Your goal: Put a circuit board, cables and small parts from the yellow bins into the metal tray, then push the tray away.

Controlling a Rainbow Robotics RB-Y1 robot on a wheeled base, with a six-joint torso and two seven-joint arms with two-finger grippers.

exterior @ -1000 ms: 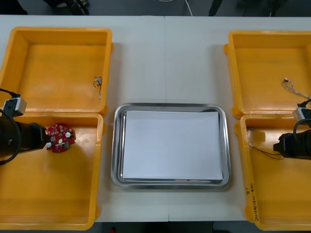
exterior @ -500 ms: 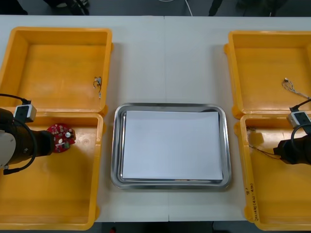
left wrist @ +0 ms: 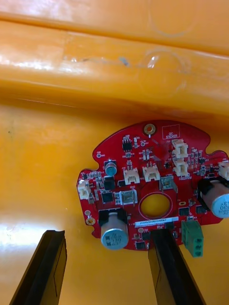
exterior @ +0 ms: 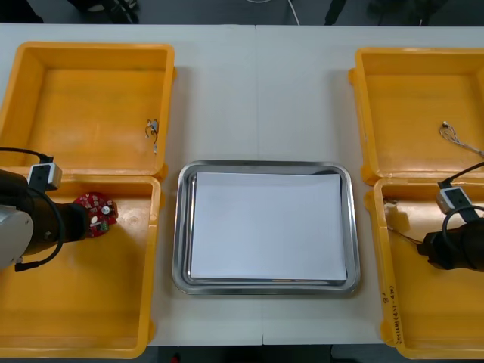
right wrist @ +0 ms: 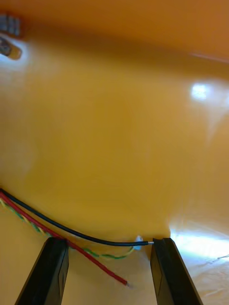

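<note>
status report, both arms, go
Left gripper open at circuit board, near left bin. Right gripper open over black cable, near right bin. Metal tray not yet loaded.

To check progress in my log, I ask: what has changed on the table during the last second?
The right gripper drew back toward the table's near edge inside its yellow bin, open around the cables. The left gripper edged slightly toward the red circuit board, also open. Nothing was gripped or let go. The board, the cables and the metal tray stayed in place.
</note>
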